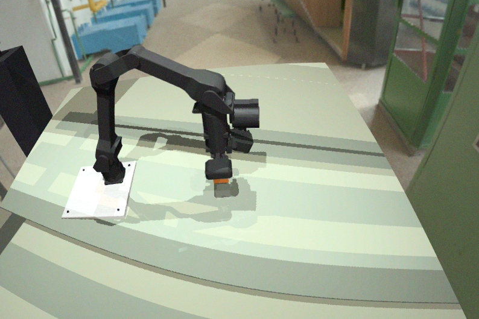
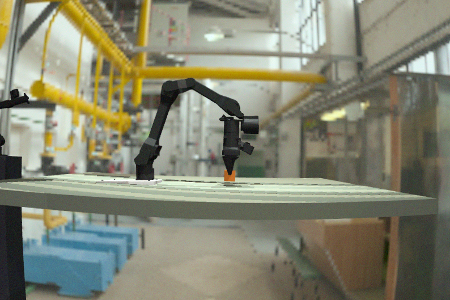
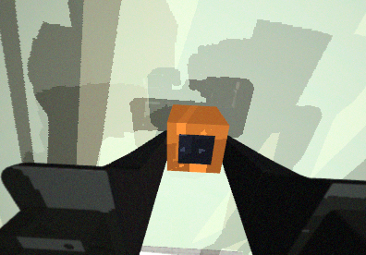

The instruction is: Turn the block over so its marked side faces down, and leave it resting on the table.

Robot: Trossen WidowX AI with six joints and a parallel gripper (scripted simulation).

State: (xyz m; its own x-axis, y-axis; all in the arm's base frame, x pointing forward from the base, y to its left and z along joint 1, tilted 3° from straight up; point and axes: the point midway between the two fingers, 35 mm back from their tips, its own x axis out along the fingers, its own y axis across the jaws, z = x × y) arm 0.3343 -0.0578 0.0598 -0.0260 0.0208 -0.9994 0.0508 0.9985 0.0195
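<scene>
The orange block (image 3: 198,139) sat pinched between the two black fingers of the gripper (image 3: 196,157), its dark square mark facing up toward the wrist. The fingers pressed on its left and right sides, so the pincer was clamped on the block and not merely around it. From the side the block (image 2: 229,175) appeared slightly above the table (image 2: 327,198) surface, though I could not tell for certain whether its underside was touching. From above only a sliver of orange (image 1: 221,180) showed beneath the gripper (image 1: 219,176), with grey shadow spread just to the near right of it.

The arm (image 1: 170,72) rose from a white base plate (image 1: 77,207) at the left of the table, arched over and came straight down on the block, its wrist vertical. The table top (image 1: 309,230) was striped in pale green and grey. Beyond it lay a factory hall with yellow pipes (image 2: 225,72), blue machine parts (image 1: 111,32) on the floor at the far left and a green door frame (image 1: 398,56) at the right.
</scene>
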